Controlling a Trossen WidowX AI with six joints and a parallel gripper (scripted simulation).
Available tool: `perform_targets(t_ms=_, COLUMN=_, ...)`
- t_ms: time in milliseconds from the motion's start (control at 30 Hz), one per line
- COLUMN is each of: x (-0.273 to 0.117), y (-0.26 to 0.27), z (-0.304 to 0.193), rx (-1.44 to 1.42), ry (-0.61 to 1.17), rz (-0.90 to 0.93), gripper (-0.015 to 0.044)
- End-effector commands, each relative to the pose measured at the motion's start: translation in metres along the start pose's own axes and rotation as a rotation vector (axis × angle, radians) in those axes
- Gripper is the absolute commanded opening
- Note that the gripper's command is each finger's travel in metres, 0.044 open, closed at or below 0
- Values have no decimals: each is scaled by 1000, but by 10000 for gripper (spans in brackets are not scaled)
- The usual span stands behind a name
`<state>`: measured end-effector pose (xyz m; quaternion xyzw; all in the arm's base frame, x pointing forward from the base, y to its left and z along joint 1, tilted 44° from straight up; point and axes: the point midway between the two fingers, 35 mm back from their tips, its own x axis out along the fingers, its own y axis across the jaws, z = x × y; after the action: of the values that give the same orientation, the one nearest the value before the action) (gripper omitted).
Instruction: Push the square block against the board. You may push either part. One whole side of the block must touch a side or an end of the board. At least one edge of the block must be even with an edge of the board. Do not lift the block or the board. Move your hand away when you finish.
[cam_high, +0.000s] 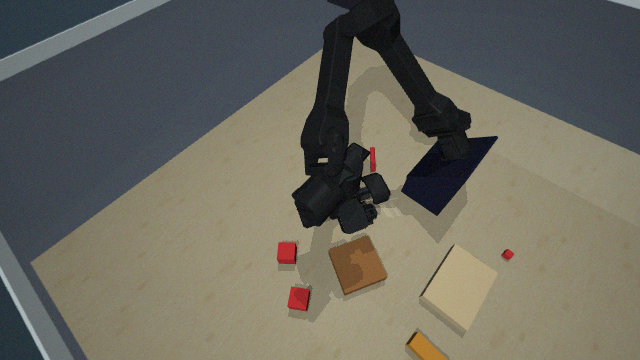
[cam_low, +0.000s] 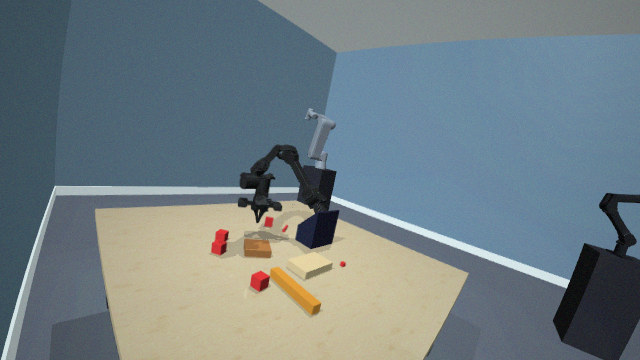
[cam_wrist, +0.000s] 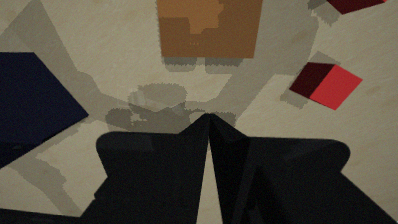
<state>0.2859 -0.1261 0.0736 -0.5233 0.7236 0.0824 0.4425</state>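
The brown square block (cam_high: 357, 265) (cam_low: 257, 248) (cam_wrist: 210, 30) lies flat on the table. The cream board (cam_high: 460, 287) (cam_low: 309, 265) lies flat to its right in the top view, with a wide gap between them. The board is turned at a different angle from the block and is outside the wrist view. My gripper (cam_low: 258, 220) (cam_wrist: 208, 118) is shut and empty, its tips together. It hangs above the table on the arm-base side of the block. In the wrist view, table shows between the tips and the block's near edge. The fingertips are hard to make out in the top view.
Red cubes (cam_high: 287, 253) (cam_high: 299, 298) (cam_wrist: 336, 87) stand left of the block in the top view. Another red cube (cam_low: 260, 281) is near the orange bar (cam_high: 425, 347) (cam_low: 295, 291). A tiny red cube (cam_high: 508, 254) (cam_low: 342, 264) is beside the board. The navy base (cam_high: 440, 192) (cam_low: 318, 232) stands behind.
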Motion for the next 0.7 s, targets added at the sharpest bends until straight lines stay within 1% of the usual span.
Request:
perform_targets(t_ms=0, x=-23, y=-1, z=3, rx=0, ry=-1, rz=-1, gripper=0)
perform_targets(t_ms=67, x=-44, y=0, z=2, rx=-2, ry=1, rz=0, gripper=0)
perform_targets(t_ms=100, x=-47, y=0, z=2, rx=-3, ry=2, rz=0, gripper=0)
perform_targets(t_ms=667, x=-47, y=0, z=2, rx=-3, ry=2, rz=0, gripper=0)
